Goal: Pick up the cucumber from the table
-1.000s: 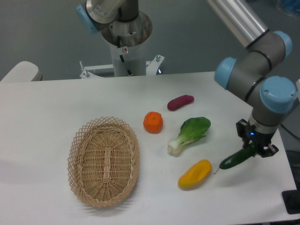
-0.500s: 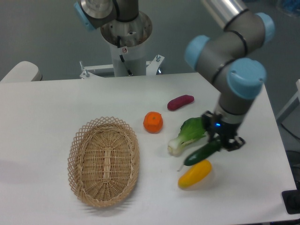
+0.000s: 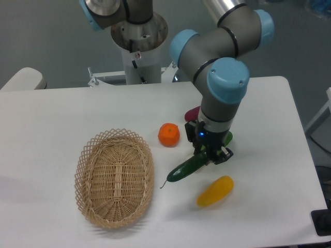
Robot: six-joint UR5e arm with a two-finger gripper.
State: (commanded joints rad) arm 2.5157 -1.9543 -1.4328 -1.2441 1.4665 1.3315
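The cucumber [image 3: 185, 169] is slim, dark green and glossy. It hangs tilted above the white table [image 3: 51, 119], its free end pointing down-left toward the basket. My gripper [image 3: 209, 155] is shut on its upper right end, right of the orange and above the yellow pepper. The arm's wrist covers most of the bok choy.
A wicker basket [image 3: 115, 177] lies at the front left. An orange [image 3: 168, 134] sits beside it. A yellow pepper [image 3: 214, 191] lies just below the cucumber. A purple eggplant [image 3: 191, 113] and a bit of bok choy [image 3: 228, 138] show behind the arm.
My gripper has carried the cucumber leftward from the table's right edge, past the bok choy and over the yellow pepper, toward the basket.
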